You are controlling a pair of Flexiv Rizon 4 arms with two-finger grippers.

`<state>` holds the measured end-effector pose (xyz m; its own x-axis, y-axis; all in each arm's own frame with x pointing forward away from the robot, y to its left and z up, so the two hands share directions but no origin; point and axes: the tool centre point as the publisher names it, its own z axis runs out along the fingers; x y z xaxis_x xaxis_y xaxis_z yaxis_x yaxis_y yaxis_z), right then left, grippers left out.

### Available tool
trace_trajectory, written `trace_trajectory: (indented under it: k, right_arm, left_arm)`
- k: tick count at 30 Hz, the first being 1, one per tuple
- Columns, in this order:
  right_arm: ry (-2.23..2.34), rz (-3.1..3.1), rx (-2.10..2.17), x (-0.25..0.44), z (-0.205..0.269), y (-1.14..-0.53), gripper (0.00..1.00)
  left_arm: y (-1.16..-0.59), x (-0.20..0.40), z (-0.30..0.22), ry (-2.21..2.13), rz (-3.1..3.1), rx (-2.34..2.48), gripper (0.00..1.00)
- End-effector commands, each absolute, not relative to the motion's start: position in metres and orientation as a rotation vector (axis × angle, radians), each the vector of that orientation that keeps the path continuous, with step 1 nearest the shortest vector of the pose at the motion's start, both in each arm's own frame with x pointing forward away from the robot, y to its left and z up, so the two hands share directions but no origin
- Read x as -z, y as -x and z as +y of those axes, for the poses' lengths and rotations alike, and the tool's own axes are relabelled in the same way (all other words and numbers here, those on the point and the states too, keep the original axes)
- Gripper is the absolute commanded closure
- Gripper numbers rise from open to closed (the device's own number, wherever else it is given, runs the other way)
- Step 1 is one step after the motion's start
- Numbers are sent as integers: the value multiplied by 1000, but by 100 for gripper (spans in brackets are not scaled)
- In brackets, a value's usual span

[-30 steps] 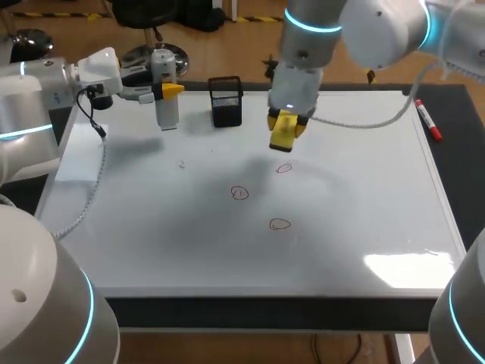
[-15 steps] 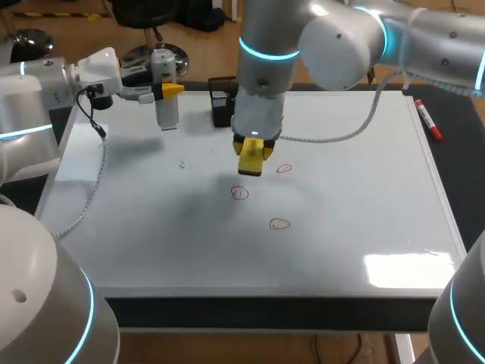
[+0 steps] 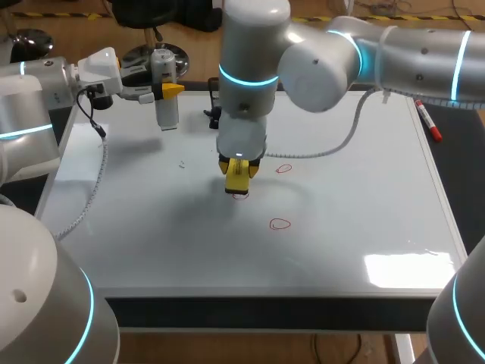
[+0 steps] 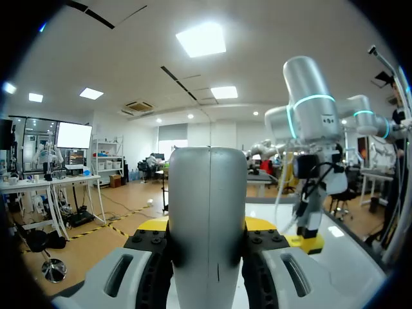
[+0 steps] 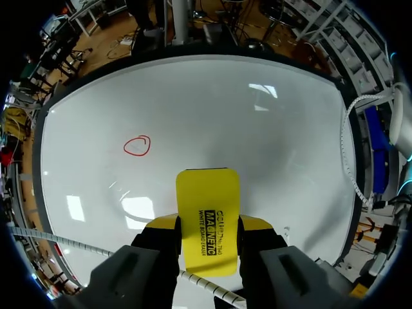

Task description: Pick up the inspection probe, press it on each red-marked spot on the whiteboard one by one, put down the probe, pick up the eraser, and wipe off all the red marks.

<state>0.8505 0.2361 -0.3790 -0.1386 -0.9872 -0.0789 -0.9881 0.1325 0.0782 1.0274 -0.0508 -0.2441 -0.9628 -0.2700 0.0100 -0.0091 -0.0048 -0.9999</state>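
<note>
My right gripper (image 3: 237, 179) is shut on the yellow eraser (image 3: 236, 174), held low over the left red circle (image 3: 241, 196), which it mostly hides. Two more red circles (image 3: 283, 168) (image 3: 280, 224) show on the whiteboard (image 3: 356, 189). In the right wrist view the eraser (image 5: 207, 215) sits between the fingers of the right gripper (image 5: 207, 226), with one red circle (image 5: 137, 146) ahead and to one side. My left gripper (image 3: 168, 89) is shut on the grey cylindrical probe (image 3: 166, 102), upright at the board's back left. The left wrist view shows the probe (image 4: 207, 219) filling the left gripper (image 4: 207, 243).
A black mesh holder (image 3: 214, 112) stands at the back of the board, mostly hidden behind my right arm. A red marker (image 3: 427, 121) lies off the board's right edge. My right arm's white cable (image 3: 333, 144) hangs over the board's middle.
My right arm has carried the eraser leftward and toward the front, from the board's back centre down toward the left red circle. The left arm and probe have stayed still.
</note>
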Motion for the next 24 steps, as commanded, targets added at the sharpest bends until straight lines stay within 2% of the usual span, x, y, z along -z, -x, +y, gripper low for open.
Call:
trace_trajectory:
  k: [1,10,24]
  right_arm:
    - [2068,2361,-155,390,248,-850,100]
    - [2083,2357,-153,411,258,-846,100]
    - [2092,2373,-125,431,247,-847,100]
  left_arm:
    - [-1027,243,-51,296,2076,2082,100]
    - [-1027,243,-51,296,2076,2082,100]
    - [-1027,243,-51,296,2076,2082,100]
